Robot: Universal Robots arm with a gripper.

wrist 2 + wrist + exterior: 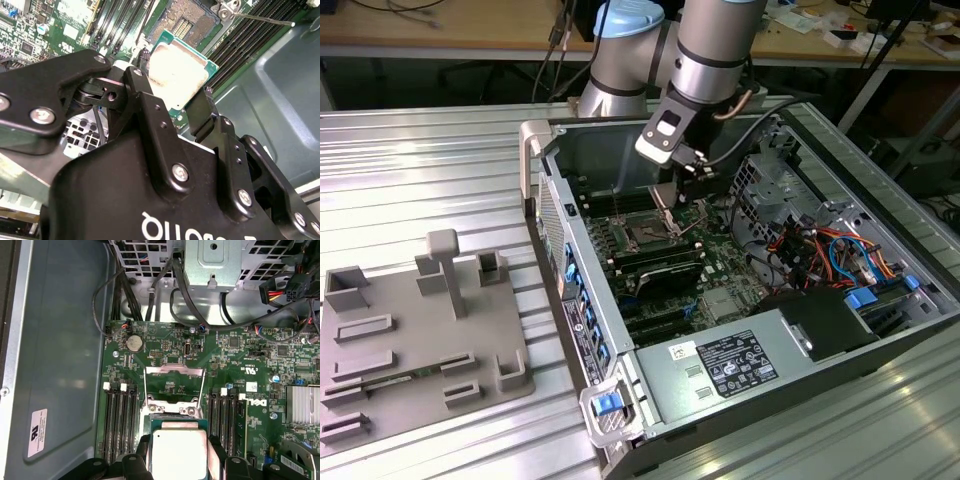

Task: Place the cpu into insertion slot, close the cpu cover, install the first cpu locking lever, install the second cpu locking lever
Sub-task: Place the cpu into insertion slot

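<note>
Second wrist view showed jaws gripping the chip [177,75] near the socket [189,17]; a skewed landing could damage it.

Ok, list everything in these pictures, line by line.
table: one, ribbed silver, under everything
computer case: one, grey, open, on the table
fixture plate: one, grey, at the exterior view's left of the case
motherboard: one, green, inside the case
insertion slot: one, dark, no chip in it
cpu cover: one, silver, raised
memory slots: several, black, both sides of the slot
cpu: one, silver top, held near the slot
arm: one, silver-grey, over the case
fingers: two, black, shut on the cpu
</note>
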